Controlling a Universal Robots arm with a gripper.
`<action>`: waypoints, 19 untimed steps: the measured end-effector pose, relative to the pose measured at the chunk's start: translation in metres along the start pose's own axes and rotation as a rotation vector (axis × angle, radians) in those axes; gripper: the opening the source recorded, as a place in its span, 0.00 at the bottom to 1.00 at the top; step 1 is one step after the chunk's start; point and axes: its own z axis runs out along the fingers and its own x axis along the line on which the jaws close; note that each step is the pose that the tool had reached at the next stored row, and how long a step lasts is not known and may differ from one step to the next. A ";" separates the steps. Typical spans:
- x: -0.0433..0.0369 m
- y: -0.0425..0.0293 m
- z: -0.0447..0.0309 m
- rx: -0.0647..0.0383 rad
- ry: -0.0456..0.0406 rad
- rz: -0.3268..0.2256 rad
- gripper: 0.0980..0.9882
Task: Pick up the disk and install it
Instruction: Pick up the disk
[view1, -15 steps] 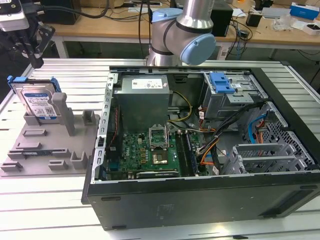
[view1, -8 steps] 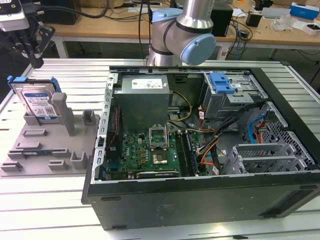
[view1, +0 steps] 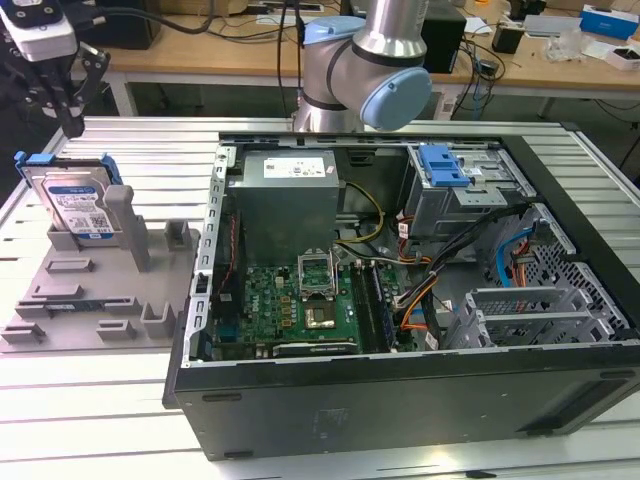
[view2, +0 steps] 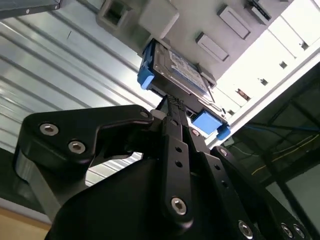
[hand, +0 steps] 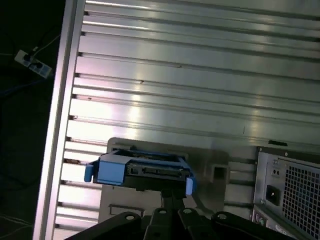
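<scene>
We find the pincer at about ten o'clock in the exterior view, hanging over the far end of the table. We can tell from the wrist views that it is clenched. It holds nothing that we can see, and a gap shows between it and the things below.

The disk is at six o'clock from the pincer. It stands tilted on its edge in a gray holder, label facing out, with its blue frame showing at the upper end. Both wrist views look past the pincer onto that blue-framed end, so the approach seems lined up.

A gray post rises just beside the disk at its three o'clock. We judge this the first hazard: a descent slightly off line could strike the post or the holder's wall rather than the disk. A hold on the blue plastic alone could flex or slip, and the disk might tilt as it leaves its slot.

The open computer case lies well apart at three o'clock. Its blue-tabbed bay sits above loose cables, which we think could snag a carried disk.
</scene>
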 end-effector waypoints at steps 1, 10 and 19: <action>0.0000 0.0000 0.0001 0.000 0.0007 -0.018 0.01; 0.0000 0.0000 0.0015 0.004 0.0103 -0.243 0.15; 0.0000 -0.0001 0.0023 0.007 0.0157 -0.390 0.43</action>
